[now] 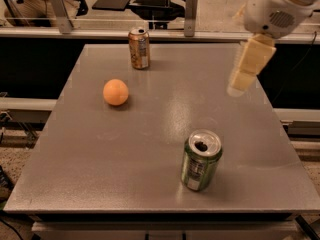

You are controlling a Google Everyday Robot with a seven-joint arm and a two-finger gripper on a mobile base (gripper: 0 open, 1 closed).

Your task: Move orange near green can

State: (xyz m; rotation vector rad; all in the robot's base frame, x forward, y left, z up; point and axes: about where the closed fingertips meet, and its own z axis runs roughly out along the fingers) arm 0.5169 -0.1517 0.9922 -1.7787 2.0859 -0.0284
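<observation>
The orange (115, 92) lies on the grey table (150, 174), left of the middle. The green can (200, 160) stands upright near the front right, its silver top open. My gripper (241, 81) hangs from the white arm at the upper right, above the table's right side, far from the orange and above and behind the green can. It holds nothing that I can see.
A gold-brown can (139, 48) stands upright near the table's far edge. Behind the table run a rail with metal posts (190, 6) and dark furniture. The table's right edge lies close below the arm.
</observation>
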